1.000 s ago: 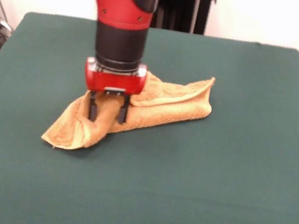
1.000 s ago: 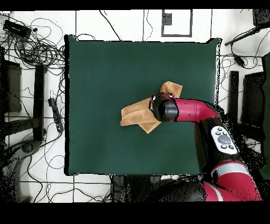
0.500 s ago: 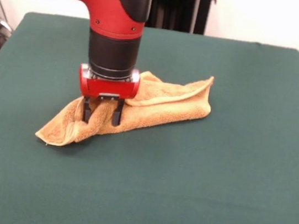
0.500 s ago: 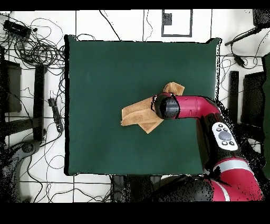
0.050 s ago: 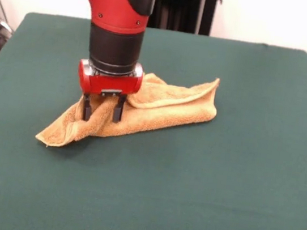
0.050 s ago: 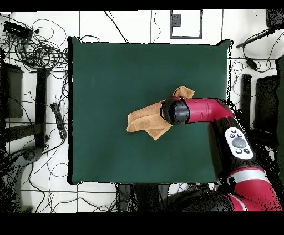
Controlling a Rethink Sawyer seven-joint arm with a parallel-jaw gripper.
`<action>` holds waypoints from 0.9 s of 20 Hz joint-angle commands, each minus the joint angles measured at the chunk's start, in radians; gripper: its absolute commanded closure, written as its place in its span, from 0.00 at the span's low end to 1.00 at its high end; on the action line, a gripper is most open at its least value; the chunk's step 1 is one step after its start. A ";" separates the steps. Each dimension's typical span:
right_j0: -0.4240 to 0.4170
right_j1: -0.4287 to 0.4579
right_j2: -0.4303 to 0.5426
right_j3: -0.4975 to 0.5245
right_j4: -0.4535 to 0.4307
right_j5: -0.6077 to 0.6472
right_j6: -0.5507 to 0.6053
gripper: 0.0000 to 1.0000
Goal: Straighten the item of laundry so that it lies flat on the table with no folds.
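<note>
The small orange-tan terry towel (image 5: 142, 110) lies crumpled in a long, folded ridge near the middle of the large dark green felt-covered table (image 5: 215, 204). The red and black arm's gripper (image 5: 103, 109) stands upright over the towel's raised portion, its two dark fingers (image 5: 86, 108) open around a pinch of cloth. In the overhead view the arm's wrist hides the gripper; the towel (image 6: 145, 119) shows beside it.
</note>
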 commanded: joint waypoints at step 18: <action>-0.067 -0.029 0.203 0.108 -0.199 0.139 -0.679 0.00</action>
